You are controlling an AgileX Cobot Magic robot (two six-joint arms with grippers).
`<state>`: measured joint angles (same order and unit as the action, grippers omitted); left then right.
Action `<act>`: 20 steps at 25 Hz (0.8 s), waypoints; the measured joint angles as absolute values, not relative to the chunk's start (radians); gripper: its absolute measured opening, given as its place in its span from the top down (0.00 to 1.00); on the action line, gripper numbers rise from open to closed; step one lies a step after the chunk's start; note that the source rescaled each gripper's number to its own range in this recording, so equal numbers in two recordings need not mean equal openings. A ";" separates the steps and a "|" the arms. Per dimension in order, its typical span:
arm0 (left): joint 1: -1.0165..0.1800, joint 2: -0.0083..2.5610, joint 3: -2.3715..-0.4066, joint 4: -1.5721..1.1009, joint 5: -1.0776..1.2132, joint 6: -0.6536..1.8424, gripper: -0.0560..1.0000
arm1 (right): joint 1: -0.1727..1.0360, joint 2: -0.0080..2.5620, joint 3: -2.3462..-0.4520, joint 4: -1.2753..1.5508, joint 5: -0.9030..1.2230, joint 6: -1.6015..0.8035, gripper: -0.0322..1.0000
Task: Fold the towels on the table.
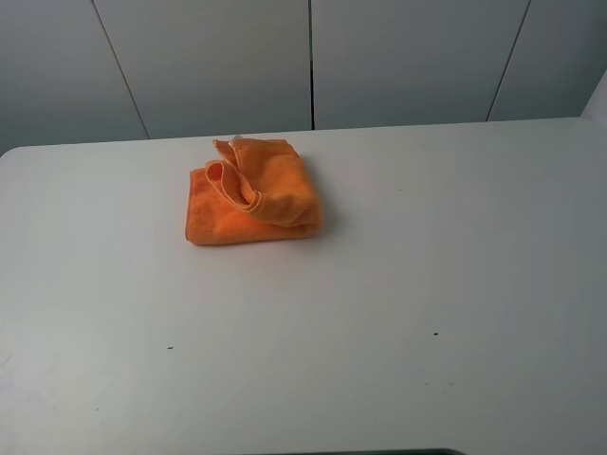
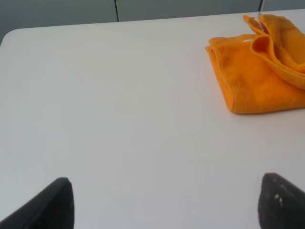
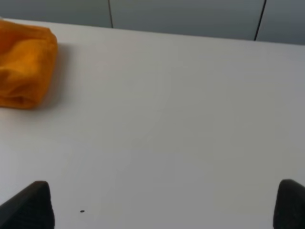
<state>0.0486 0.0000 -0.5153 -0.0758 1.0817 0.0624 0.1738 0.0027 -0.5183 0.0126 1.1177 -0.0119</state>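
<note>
The orange towel (image 1: pixel 251 192) lies folded into a thick bundle on the white table (image 1: pixel 398 313), left of centre toward the back, with a loose corner flopped over its top. It also shows in the left wrist view (image 2: pixel 259 71) and at the edge of the right wrist view (image 3: pixel 24 67). Neither gripper shows in the exterior high view. My left gripper (image 2: pixel 167 205) is open and empty over bare table, well short of the towel. My right gripper (image 3: pixel 164 207) is open and empty, off to the towel's right.
Grey wall panels (image 1: pixel 313 57) stand behind the table's back edge. A few small dark specks (image 1: pixel 435 333) mark the tabletop. The table's rounded back left corner (image 2: pixel 7 38) shows in the left wrist view.
</note>
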 joint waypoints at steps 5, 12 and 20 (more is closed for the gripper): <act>0.049 0.000 -0.513 -0.076 1.082 0.062 0.00 | 0.174 0.001 -0.514 0.015 1.109 -0.010 0.00; 0.049 0.000 -0.512 -0.076 1.082 0.062 0.00 | 0.174 0.000 -0.514 0.015 1.102 -0.008 0.00; 0.049 0.000 -0.512 -0.076 1.082 0.062 0.00 | 0.016 0.000 -0.514 0.015 1.099 -0.008 0.00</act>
